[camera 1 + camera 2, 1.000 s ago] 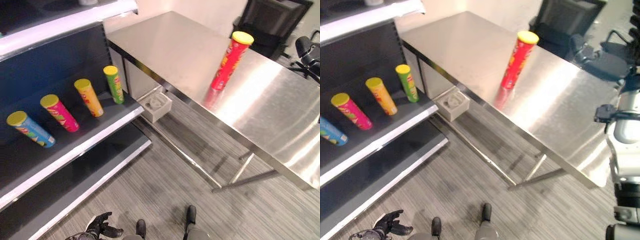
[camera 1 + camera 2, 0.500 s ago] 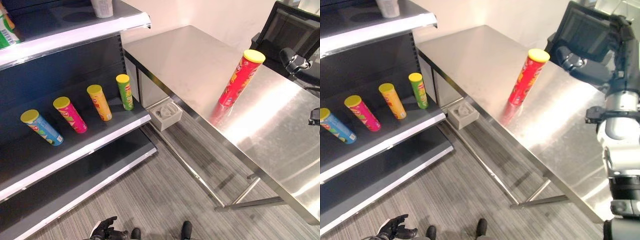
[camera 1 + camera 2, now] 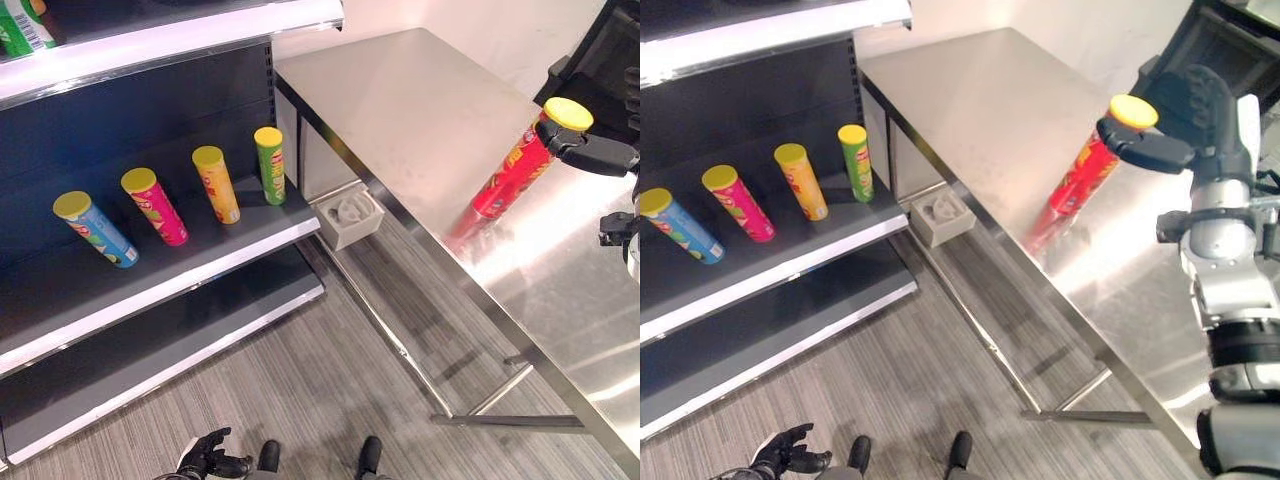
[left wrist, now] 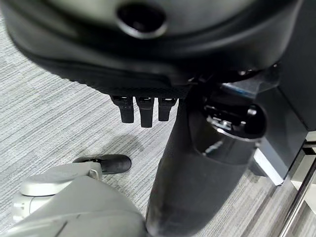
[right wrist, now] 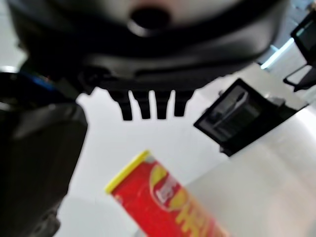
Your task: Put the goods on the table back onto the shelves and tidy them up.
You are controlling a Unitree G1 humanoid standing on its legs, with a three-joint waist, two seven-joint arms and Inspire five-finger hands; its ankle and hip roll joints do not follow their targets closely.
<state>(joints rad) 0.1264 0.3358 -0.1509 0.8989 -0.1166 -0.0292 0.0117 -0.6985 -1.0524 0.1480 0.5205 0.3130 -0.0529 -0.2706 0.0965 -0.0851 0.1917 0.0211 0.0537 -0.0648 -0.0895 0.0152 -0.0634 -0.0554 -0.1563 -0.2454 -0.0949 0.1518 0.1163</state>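
Right eye view: right hand [image 3: 1200,120] overlaps red can [image 3: 1080,180].

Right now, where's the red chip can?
The red chip can stands upright on the steel table, right side of the eye views, with the open right hand at its yellow lid.

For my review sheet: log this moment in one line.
right hand: open, by red can top | can: upright on table | left hand: idle, low

The right hand [image 5: 148,94], fingers spread wide, hovers beside the top of the yellow-lidded red can [image 5: 163,197]
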